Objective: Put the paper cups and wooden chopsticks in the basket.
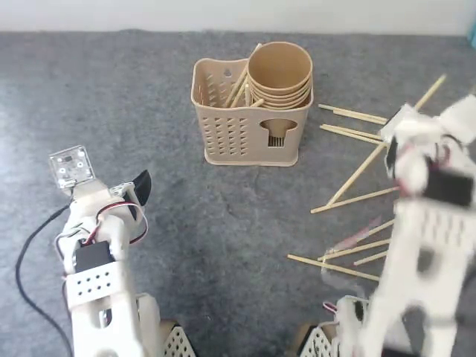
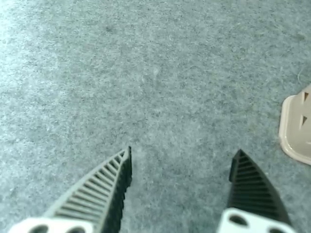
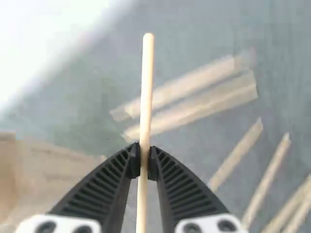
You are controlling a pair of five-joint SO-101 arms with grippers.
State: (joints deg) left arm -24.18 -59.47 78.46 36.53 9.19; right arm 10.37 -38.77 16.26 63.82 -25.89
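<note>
Grey felt-like matting covers the whole table point(image 1: 186, 245), and the basket point(image 1: 245, 130) stands near the far middle of it. The paper cups point(image 1: 280, 71) are nested in one stack inside it, with a few chopsticks point(image 1: 236, 91) leaning in beside them. More loose sticks point(image 1: 355, 199) lie scattered on the mat by my right arm, well apart from the basket.

My right gripper point(image 3: 144, 151) is closed on a single chopstick point(image 3: 147, 82). It is pinched only at the jaw tips, and a good length of it sticks out ahead. My left gripper point(image 2: 183, 151) hangs wide open with nothing in it, over bare mat, with a corner of the basket just off to one side.

What worries me is that thin pinch: I judge the stick could swivel or slide out on a swing. The long free end may also catch the basket rim or nudge the cup stack, which fills much of the opening. A low arm could also sweep the loose sticks about.
</note>
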